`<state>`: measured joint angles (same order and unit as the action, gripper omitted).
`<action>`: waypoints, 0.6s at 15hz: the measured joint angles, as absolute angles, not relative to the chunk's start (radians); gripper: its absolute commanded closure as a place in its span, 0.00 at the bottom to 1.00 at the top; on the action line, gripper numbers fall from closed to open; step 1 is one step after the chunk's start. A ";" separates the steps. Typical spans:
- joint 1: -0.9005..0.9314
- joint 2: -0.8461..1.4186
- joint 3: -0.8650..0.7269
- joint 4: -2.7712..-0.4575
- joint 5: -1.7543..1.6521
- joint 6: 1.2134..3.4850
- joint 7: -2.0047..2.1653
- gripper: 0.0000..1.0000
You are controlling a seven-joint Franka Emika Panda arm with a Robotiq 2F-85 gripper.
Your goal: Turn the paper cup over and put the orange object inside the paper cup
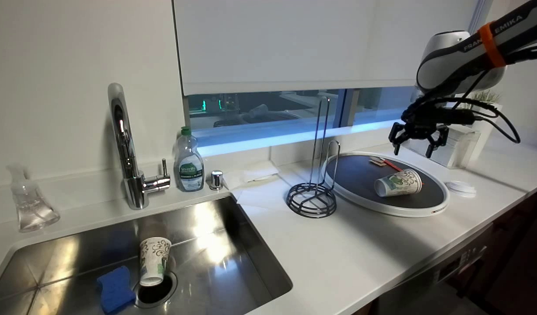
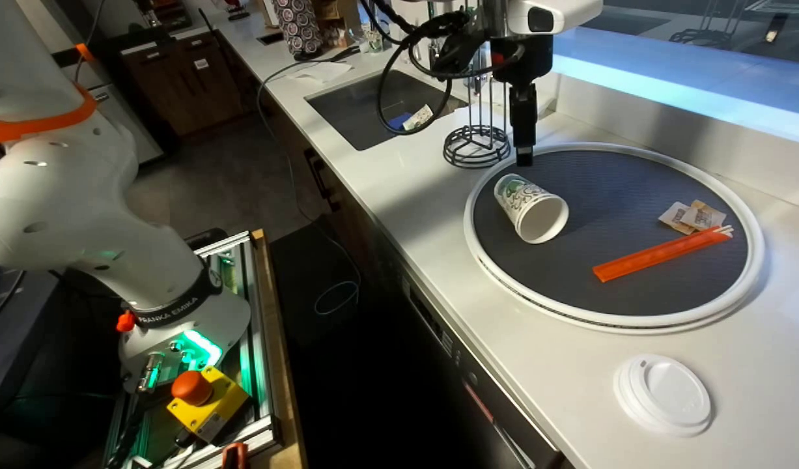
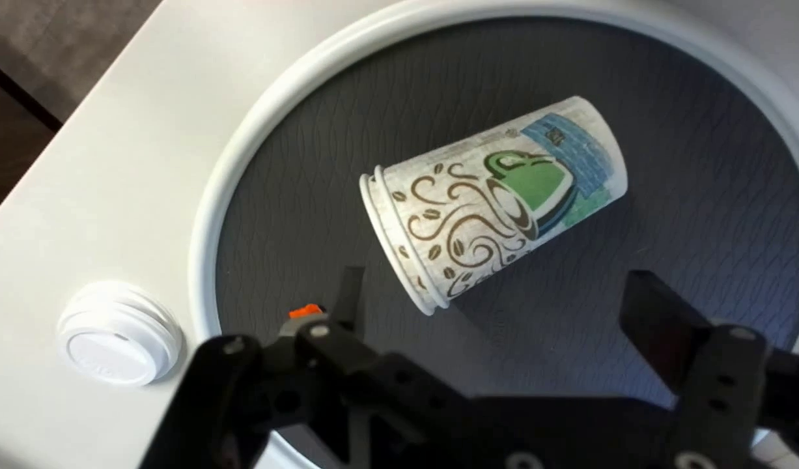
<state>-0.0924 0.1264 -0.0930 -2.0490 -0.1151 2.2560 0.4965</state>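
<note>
Hanging above a round dark-grey tray (image 2: 601, 195) with a white rim, the black two-fingered gripper (image 3: 495, 277) is holding its fingers wide apart, nothing between them. Past the fingertips in the wrist view, the tapered white paper cup (image 3: 503, 202) is lying on its side on the tray, clear of the fingers. Its long axis is running closer to the line between the fingertips than across it, so I'm guessing a grip around its body is calling for a turn of the wrist. Brown swirls and a green mug are decorating it, and its lip is looking doubled, perhaps two cups nested. Beyond its mouth, a slim orange paper sleeve (image 2: 659, 254) is resting apart on the same tray; past the tray's rim, round white cup lids (image 2: 666, 394) are sitting.
</note>
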 measured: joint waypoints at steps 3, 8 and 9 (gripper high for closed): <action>-0.091 0.126 -0.090 -2.049 -0.109 2.256 0.496 0.00; -0.096 0.127 -0.090 -2.046 -0.029 2.256 0.368 0.00; -0.103 0.129 -0.091 -2.043 0.023 2.256 0.297 0.00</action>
